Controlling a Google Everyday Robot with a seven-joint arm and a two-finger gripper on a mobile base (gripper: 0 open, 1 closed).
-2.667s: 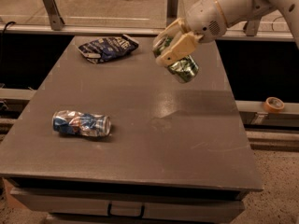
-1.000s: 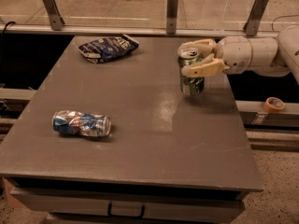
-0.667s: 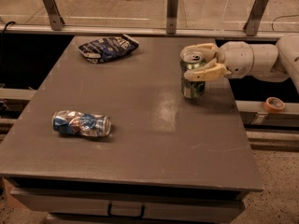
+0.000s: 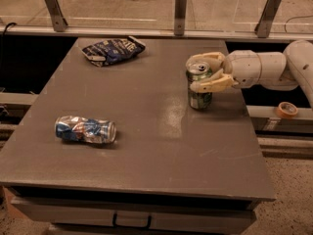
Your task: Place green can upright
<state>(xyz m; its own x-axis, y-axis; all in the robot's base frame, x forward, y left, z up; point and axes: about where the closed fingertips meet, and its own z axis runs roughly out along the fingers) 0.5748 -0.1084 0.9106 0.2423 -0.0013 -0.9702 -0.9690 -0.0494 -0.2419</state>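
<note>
I have just one camera. It sits high by the near edge of the table [image 4: 146,170] and looks down and across to the far rail [image 4: 122,32] at 12 o'clock. It is quite close. The gripper [image 4: 191,74] is at 2 o'clock, at the green can [image 4: 199,96].

A crushed blue can [image 4: 85,129] front-left, snack bag [image 4: 112,50] at back — tape roll [image 4: 286,109] far right.

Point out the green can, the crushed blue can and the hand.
green can [image 4: 200,100]: camera view, lower body.
crushed blue can [image 4: 85,129]: camera view, middle of side.
hand [image 4: 191,75]: camera view, between fingertips, gripping the green can.
</note>
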